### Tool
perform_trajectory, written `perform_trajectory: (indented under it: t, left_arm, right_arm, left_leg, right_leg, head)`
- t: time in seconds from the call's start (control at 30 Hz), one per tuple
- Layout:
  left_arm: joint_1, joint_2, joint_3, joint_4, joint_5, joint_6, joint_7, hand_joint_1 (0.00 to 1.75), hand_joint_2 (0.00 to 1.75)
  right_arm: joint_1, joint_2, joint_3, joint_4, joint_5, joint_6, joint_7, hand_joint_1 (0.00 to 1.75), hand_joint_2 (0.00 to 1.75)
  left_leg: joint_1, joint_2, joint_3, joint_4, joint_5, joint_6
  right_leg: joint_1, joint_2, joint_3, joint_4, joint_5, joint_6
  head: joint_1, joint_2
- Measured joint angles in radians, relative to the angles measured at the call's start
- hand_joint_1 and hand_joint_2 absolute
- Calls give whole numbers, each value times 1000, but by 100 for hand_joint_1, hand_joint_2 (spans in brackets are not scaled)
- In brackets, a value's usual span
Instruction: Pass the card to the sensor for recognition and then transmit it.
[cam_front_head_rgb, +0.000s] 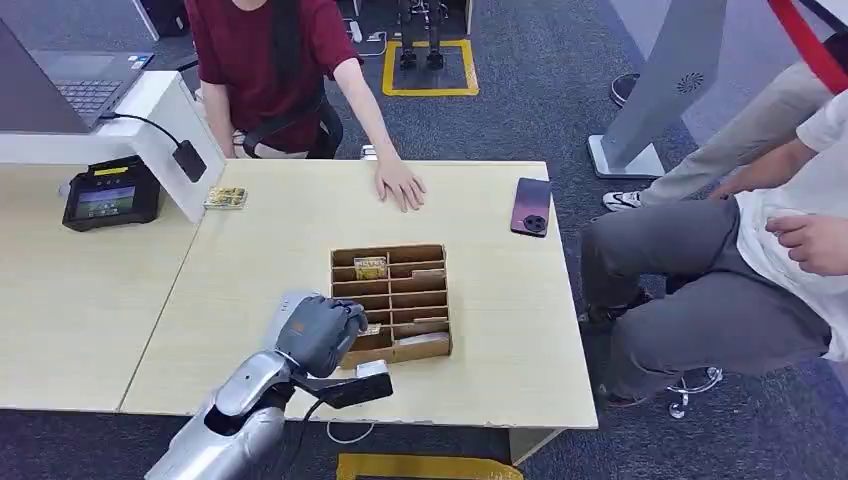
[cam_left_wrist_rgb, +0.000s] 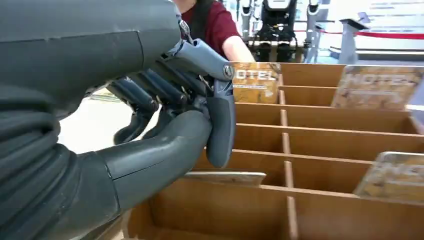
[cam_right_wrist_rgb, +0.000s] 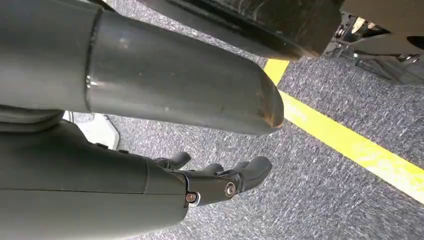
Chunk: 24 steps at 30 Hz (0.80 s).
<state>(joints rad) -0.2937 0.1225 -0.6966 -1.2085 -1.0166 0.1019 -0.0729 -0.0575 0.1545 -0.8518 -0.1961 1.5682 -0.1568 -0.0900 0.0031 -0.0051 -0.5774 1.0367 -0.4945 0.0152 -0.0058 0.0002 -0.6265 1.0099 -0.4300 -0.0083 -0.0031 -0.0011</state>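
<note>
Left hand (cam_front_head_rgb: 322, 333) at rack's (cam_front_head_rgb: 391, 302) near-left corner, fingers (cam_left_wrist_rgb: 150, 92) curled, holding nothing I can confirm. Card (cam_left_wrist_rgb: 225, 177) lies flat in nearest slot below. Risk: fingers slip off its thin edge, or nudge rack. Right hand (cam_right_wrist_rgb: 220, 182) hangs slack, fingers apart.

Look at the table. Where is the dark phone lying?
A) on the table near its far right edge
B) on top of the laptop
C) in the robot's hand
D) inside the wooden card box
A: the head view shows the phone flat on the table, well apart from the card box and the left hand.
</note>
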Motion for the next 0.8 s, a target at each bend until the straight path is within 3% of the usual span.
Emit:
perform_trajectory:
  t: [0.8]
  left_arm:
    - [13,14,0,0,20,-3,-3,175,175]
  right_arm:
    - [-1,0,0,-6,-1,-2,-3,0,0]
  left_leg:
    - [0,0,0,0,0,0]
  right_leg:
    - [0,0,0,0,0,0]
  head:
    - [1,0]
